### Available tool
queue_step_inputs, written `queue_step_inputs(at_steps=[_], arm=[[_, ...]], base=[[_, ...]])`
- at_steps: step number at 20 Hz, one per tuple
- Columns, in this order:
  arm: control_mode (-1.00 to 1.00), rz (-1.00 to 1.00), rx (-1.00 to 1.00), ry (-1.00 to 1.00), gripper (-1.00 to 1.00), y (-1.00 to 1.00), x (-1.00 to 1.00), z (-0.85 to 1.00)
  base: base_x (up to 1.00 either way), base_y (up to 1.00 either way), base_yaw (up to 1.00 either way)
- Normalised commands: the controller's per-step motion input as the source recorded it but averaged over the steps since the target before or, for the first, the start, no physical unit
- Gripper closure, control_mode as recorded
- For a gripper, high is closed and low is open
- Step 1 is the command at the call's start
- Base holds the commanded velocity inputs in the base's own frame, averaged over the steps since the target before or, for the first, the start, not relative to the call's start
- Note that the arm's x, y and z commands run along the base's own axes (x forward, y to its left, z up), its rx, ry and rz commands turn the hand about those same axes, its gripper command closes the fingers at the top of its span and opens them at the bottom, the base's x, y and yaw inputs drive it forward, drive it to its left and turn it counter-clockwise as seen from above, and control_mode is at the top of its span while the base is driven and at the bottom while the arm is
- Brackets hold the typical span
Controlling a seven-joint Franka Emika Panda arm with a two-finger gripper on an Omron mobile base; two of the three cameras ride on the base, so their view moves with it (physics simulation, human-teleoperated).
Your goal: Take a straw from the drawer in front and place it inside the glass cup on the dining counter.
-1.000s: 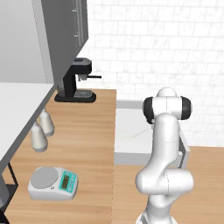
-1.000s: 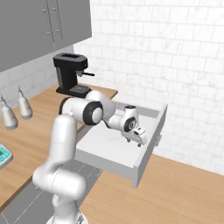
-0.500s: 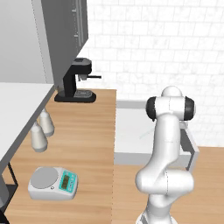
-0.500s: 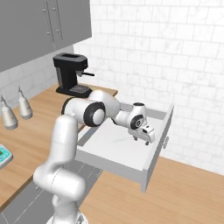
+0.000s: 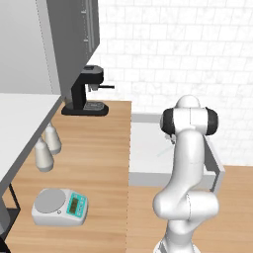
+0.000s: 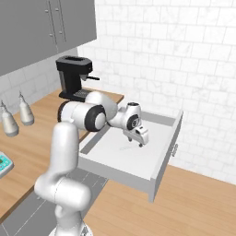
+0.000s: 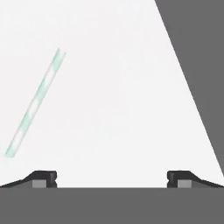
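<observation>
Hand view gives the close look: straw [image 7: 35,103] is a thin stick with pale green and white stripes, lying flat and slanted on the plain pale drawer [image 7: 122,87] floor, off to the left of the fingertips [image 7: 43,177]. Nothing sits between the fingers; jaws spread wide apart, holding nothing. A dark grey wedge on the right is probably the drawer's side wall, hard to be sure.

Right base view shows the layout instead: drawer [image 6: 163,152] pulled out from the wood-topped counter [image 6: 41,120], shallow, light grey, flat front. Gripper [image 6: 140,141] hangs over the drawer floor, tilted down. Straw [image 6: 125,148] is a faint short line on the floor just beside the gripper, apart from it.

Left base view: arm's white upper link and dark joint block most of the drawer [image 5: 148,148]; straw [image 5: 161,152] barely shows as a pale line left of the arm.

Around: black coffee machine [image 6: 73,80] at the counter's back by the white tile wall, two grey-white bottles [image 5: 47,150] on the wood top, a kitchen scale [image 5: 60,206] with a teal panel, grey wall cabinets [image 6: 46,32] above.
</observation>
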Motion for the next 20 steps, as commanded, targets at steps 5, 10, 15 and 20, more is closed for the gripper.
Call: queue_step_inputs(at_steps=[5, 10, 15, 20], arm=[[-1.00, -0.13, 0.09, 0.00, -1.00, 0.14, 0.50, -0.21], [-1.00, -0.17, 0.12, 0.00, -1.00, 0.00, 0.31, -0.40], [-1.00, -0.17, 0.01, 0.00, -1.00, 0.11, 0.28, -0.26], [-1.00, -0.15, 0.00, 0.00, -1.00, 0.10, 0.39, -0.19]], base=[[0.00, 0.00, 0.00], [0.00, 0.00, 0.00], [0.00, 0.00, 0.00], [0.00, 0.00, 0.00]])
